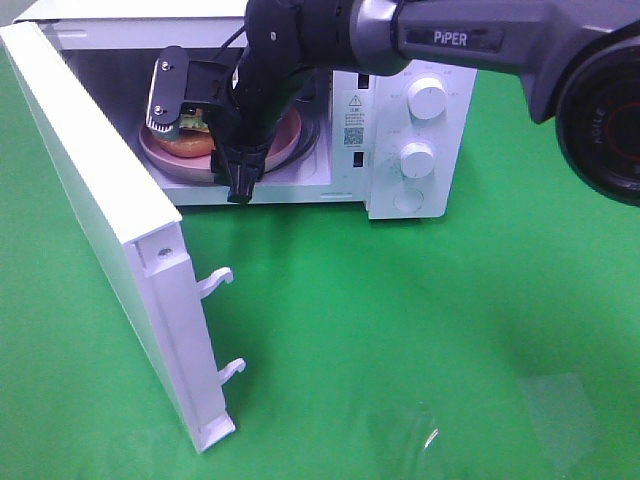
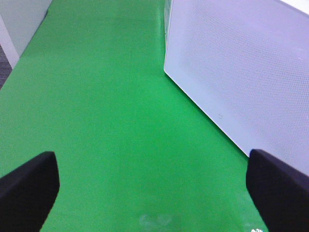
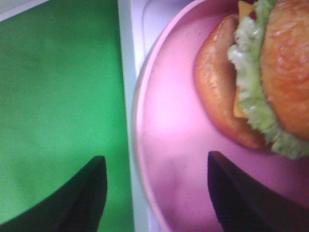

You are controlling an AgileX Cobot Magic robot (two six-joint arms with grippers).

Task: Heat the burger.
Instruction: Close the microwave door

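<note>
Exterior high view: a green matte surface (image 1: pixel 400 330) carries a boxy white microwave (image 1: pixel 440 150), its door (image 1: pixel 100 220) swung wide on the left hinge, two hooked latches showing on the free edge. Across the oven's front reaches the right arm (image 1: pixel 450 40), glossy black and grey, ending at the mouth of the cavity. Inside sits a smooth pink round plate (image 1: pixel 285 140), and on it the burger (image 1: pixel 190 143), which is inside the oven on the plate's far half. Right wrist view shows the burger (image 3: pixel 270 72) close up: a glossy golden-brown bun, frilly pale-green lettuce and a sliver of yellow cheese, the layers seen edge-on. It is round, with no long axis to favour. The right claw (image 3: pixel 154 198) stands with its dark jaws apart and nothing between them but the plate's near rim; one jaw is over the plate, the other over the green surface. The burger lies beyond the claw, deeper into the cavity and apart from both jaws. The left claw (image 2: pixel 154 193) is spread wide and empty over bare green, just beside a white dotted panel that is probably the door's face. Judged from this, the left arm is nearer the door, and shutting it calls for the right arm to clear the opening.
</note>
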